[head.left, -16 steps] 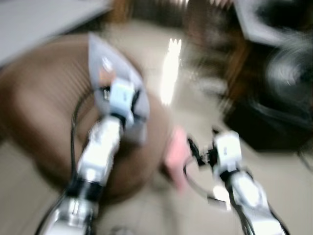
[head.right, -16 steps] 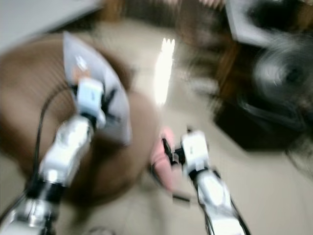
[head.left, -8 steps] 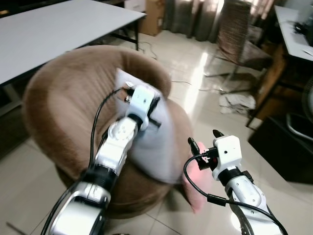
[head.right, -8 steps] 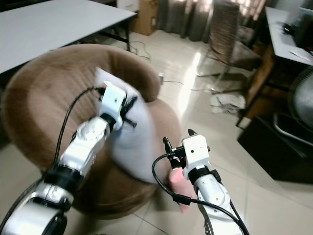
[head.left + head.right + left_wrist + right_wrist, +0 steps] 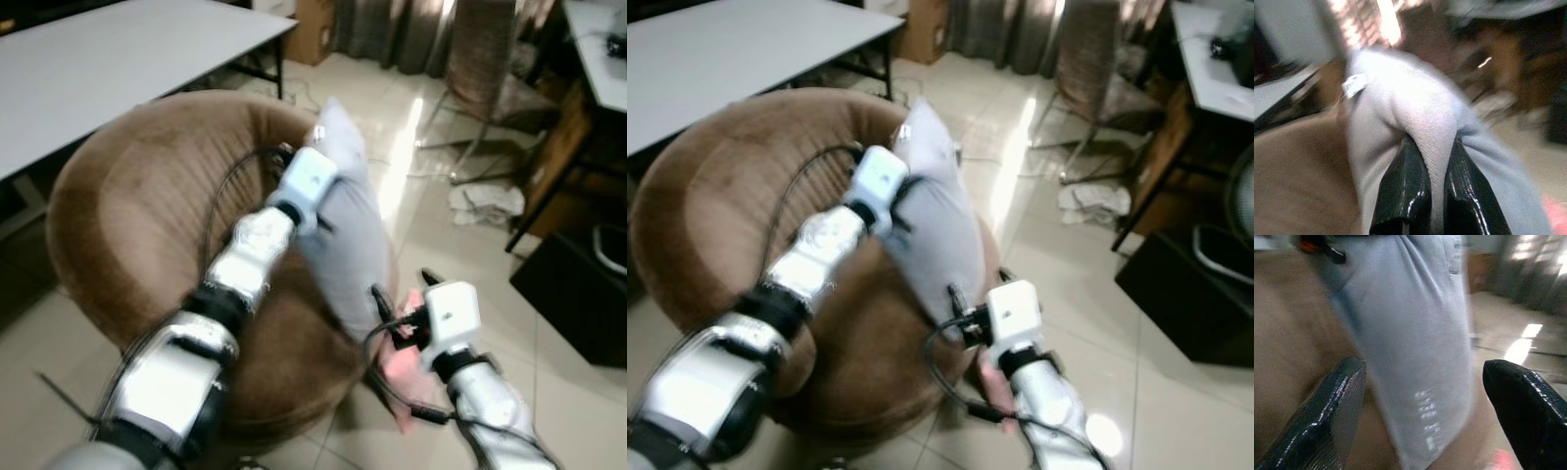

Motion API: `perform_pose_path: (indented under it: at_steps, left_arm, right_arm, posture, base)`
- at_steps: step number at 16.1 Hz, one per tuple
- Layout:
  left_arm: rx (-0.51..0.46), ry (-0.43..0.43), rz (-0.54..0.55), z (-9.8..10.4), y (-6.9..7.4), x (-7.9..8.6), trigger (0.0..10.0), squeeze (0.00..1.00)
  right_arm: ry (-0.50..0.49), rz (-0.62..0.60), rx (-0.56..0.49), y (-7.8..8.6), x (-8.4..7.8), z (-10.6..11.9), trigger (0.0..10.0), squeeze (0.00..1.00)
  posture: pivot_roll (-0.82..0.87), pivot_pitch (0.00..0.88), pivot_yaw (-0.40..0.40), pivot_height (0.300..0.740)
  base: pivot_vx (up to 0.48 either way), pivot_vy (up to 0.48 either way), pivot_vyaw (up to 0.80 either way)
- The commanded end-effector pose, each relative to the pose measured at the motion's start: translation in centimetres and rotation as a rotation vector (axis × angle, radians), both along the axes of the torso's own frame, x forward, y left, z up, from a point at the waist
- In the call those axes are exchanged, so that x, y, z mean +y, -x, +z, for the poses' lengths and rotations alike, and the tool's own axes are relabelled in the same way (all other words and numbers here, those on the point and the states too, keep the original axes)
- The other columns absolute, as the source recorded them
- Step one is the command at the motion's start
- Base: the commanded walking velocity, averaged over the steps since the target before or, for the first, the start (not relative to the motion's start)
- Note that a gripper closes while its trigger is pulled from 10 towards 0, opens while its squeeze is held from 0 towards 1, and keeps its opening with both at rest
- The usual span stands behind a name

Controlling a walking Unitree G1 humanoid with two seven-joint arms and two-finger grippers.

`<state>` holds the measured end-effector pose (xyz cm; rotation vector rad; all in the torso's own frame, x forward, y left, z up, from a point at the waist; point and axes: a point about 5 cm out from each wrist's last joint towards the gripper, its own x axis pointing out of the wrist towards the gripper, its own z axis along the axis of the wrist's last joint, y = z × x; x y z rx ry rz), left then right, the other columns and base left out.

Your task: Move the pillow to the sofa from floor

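L gripper (image 5: 1431, 196) is clamped on a fold of the grey pillow (image 5: 348, 240), which hangs long axis near-vertical over the brown sofa (image 5: 127, 206) seat edge; R gripper (image 5: 1425, 396), spread wide and empty, faces pillow's lower end.

Left claw (image 5: 1430, 191) is raised forward with fingers pinched together; right claw (image 5: 1425, 406) is low, fingers spread.

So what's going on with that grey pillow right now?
Left tool pinching grey pillow over brown sofa. Right tool open beside it. Pink cushion on floor.
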<state>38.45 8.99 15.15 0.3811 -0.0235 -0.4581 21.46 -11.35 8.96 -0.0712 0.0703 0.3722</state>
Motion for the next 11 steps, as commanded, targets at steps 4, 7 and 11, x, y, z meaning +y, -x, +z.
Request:
perform_pose_path:
  at_steps: [4,7,11]
  left_arm:
    - [0.012,-0.29,0.221,-1.1,-1.0,4.1,10.0,0.0]
    - [0.055,-0.383,0.302,-1.5,-1.0,6.5,10.0,0.0]
    - [0.079,-0.484,0.457,-1.4,-1.0,10.0,10.0,1.0]
  right_arm:
    - [0.003,0.185,0.089,2.5,0.1,-0.8,10.0,0.0]
    - [0.015,0.223,0.11,3.1,-0.2,-0.9,10.0,0.0]
    - [-0.027,0.357,0.123,3.8,0.0,-0.5,10.0,0.0]
  posture:
    - [0.01,0.029,0.003,0.74]
    - [0.01,0.036,0.004,0.74]
    - [0.02,0.041,-0.006,0.74]
  base:
    - [0.0,0.0,0.0]
    - [0.0,0.0,0.0]
    - [0.0,0.0,0.0]
